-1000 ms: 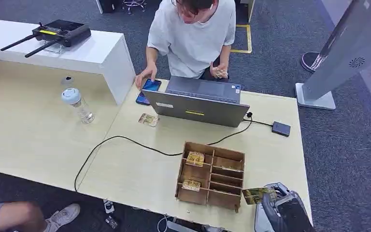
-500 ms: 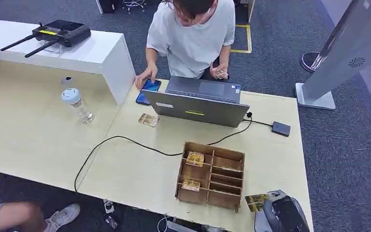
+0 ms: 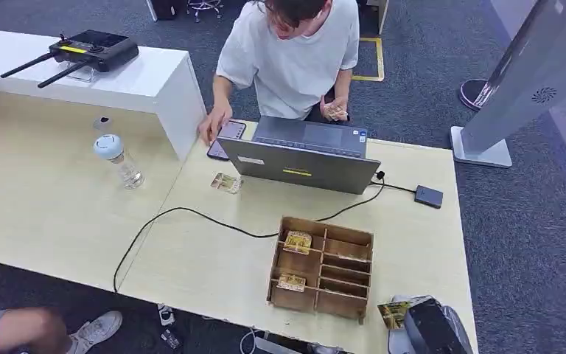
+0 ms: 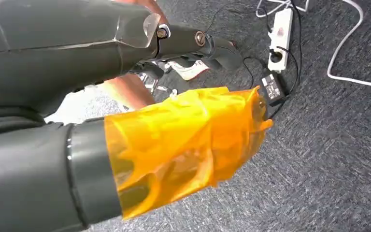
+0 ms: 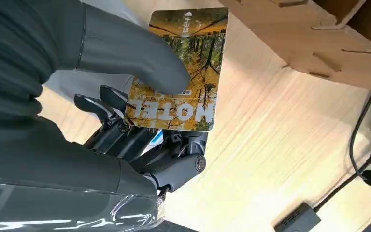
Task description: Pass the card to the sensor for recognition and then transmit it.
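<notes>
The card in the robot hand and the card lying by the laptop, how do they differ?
The held card is pinched by the right robot hand over the table's near edge; the loose card lies flat on the table, untouched. The held card sits beside the wooden organizer; the loose card lies near the laptop. Both look yellowish and printed.

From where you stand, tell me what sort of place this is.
Probably a mock hotel reception desk set up in an office or lab: a light wood counter on grey carpet, a wooden card organizer, a laptop with a person behind it, and a card printed HOTEL.
</notes>
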